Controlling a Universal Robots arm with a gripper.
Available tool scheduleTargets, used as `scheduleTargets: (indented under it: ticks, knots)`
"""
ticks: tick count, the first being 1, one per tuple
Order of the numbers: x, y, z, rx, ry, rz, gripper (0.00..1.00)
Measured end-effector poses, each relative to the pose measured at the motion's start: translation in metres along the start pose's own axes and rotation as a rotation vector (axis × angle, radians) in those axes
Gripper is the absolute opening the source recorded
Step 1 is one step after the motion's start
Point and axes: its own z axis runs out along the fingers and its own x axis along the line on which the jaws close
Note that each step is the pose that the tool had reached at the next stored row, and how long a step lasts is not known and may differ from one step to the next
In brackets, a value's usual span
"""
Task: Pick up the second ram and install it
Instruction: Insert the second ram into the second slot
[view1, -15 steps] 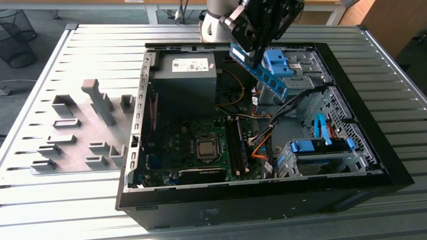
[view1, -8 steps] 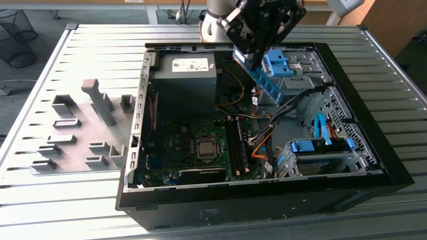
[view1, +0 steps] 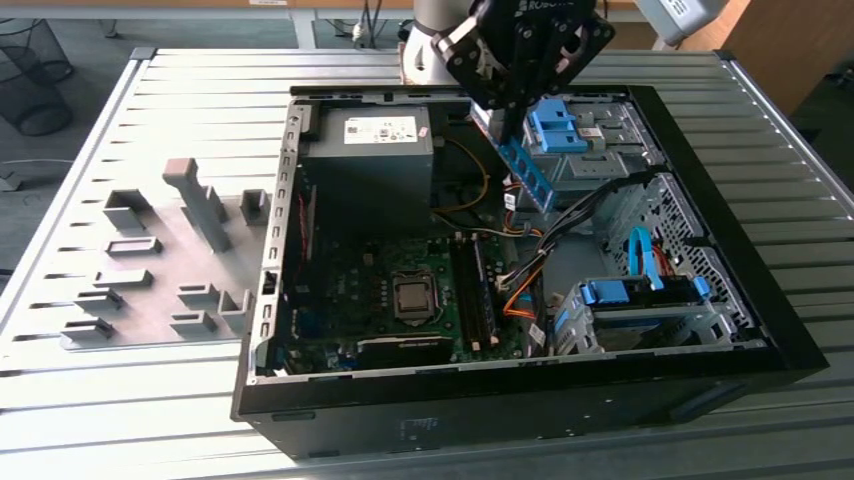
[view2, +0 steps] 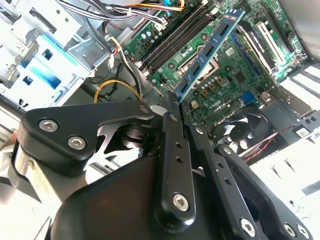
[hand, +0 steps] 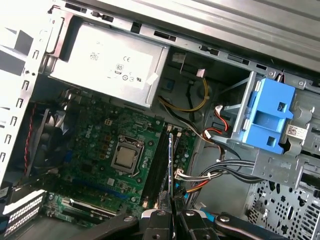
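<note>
Hand (view2: 176, 100) | clamped on second ram (view2: 210, 50) | stick juts from fingertips above motherboard (hand: 95, 150)

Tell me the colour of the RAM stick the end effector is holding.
Blue board with black chips; the RAM stick shows best in the second wrist view, held by the end effector.

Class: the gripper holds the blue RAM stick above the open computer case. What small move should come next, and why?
Probably a short descent toward the memory slots: the gripper grips the second ram edge-on above them, not yet seated.
</note>
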Motion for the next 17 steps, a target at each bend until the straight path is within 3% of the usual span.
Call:
scheduleTargets:
  ticks: [12,17]
  knots:
    - [0.0,0.0,0.0015,0.0,0.0,0.001,0.14]
    - [0.0,-0.0001,0.0038,0.0005,-0.0008,0.053,0.14]
